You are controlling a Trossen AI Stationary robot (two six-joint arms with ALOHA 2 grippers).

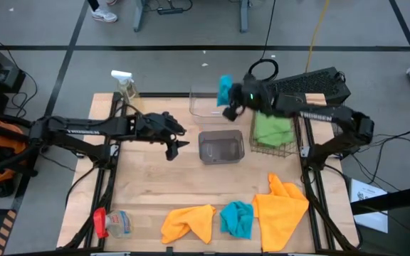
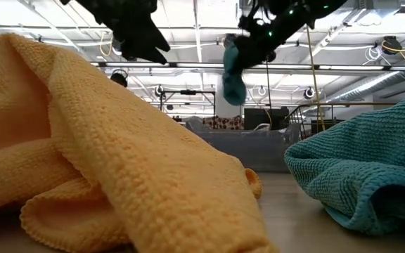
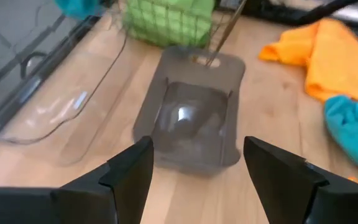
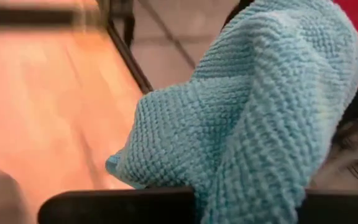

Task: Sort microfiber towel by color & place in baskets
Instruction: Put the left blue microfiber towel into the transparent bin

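Spanning the high view, the wooden counter (image 1: 148, 192) carries three baskets in its far half: a clear tub (image 1: 206, 104), a grey tub (image 1: 221, 147) nearer, and a wire-mesh basket (image 1: 272, 136) to the right, holding lime green cloth (image 1: 272, 129). Along the near edge lie an orange towel (image 1: 189, 222), a turquoise towel (image 1: 237, 218) and a larger orange towel (image 1: 282, 205). A spray bottle (image 1: 124, 83) stands at the far left corner.

The right hand (image 1: 228, 104) hangs over the clear tub, pinching a second turquoise towel (image 1: 224, 89); only the right wrist view shows its knit weave (image 4: 253, 118) close up, dangling. The low view shows it (image 2: 233, 70) hanging clear above the tubs.

The left hand (image 1: 174, 146) hovers left of the grey tub, fingers (image 3: 129, 177) spread and empty, as the left wrist view shows, with the grey tub (image 3: 194, 118) just beyond.
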